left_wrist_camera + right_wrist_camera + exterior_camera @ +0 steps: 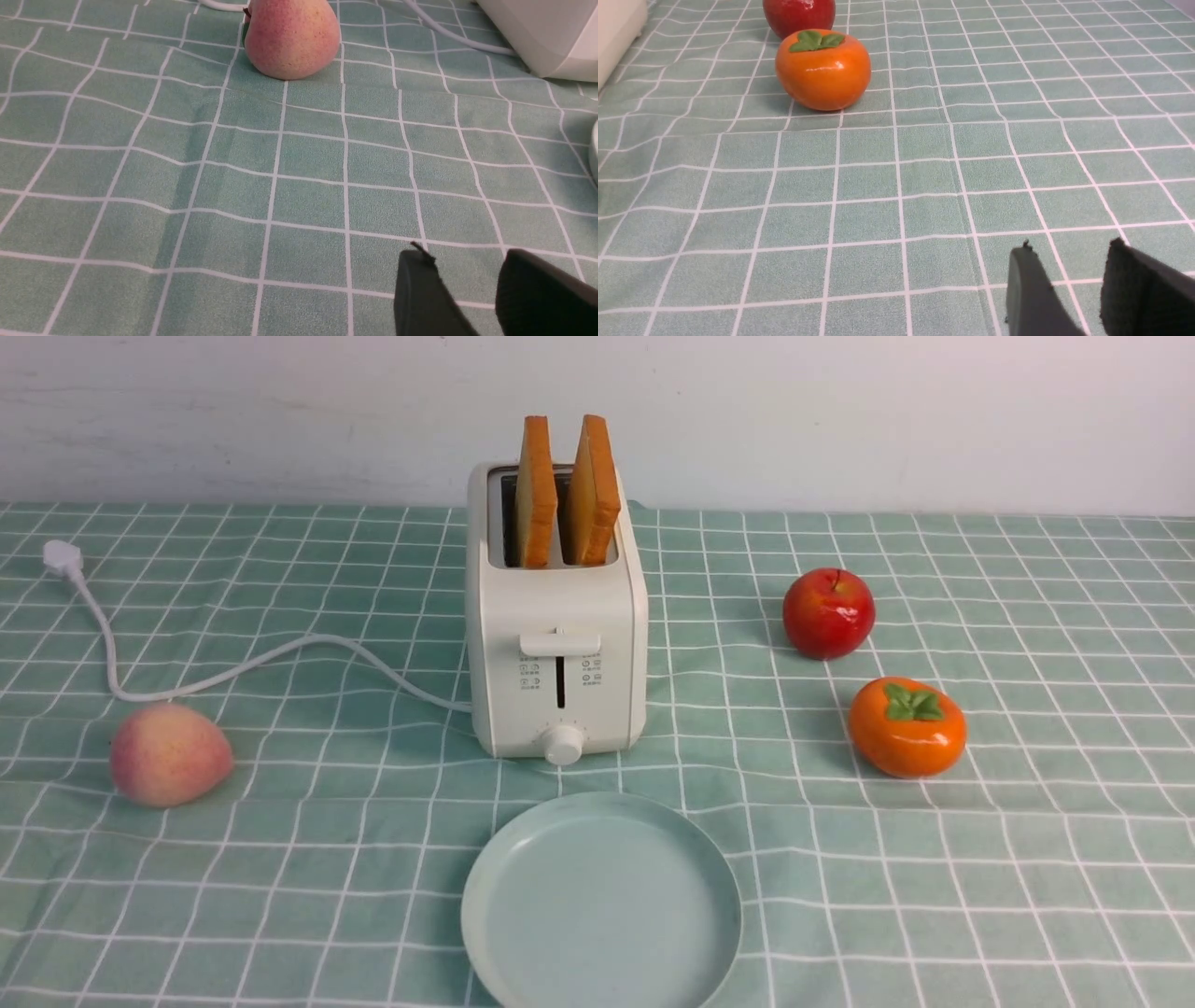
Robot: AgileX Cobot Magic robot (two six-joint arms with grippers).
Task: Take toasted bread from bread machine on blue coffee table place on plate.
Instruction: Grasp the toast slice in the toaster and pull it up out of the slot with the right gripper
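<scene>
Hovering low over blue coffee table: left gripper, jaws parted, empty; right gripper, likewise parted, empty. Neither was clearly nearer to load. Plate bare, just before bread machine. Toasted bread stood upright in slots: left slice, right slice, ahead of and above both grippers, crust edge toward robot, faces sideways. Judged: pinch across faces, lift straight up.

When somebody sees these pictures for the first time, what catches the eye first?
Probably the two slices of toasted bread standing up in the white bread machine. Then the bright fruit: a red apple and an orange persimmon to its right, a peach to its left. An empty plate lies in front.
</scene>
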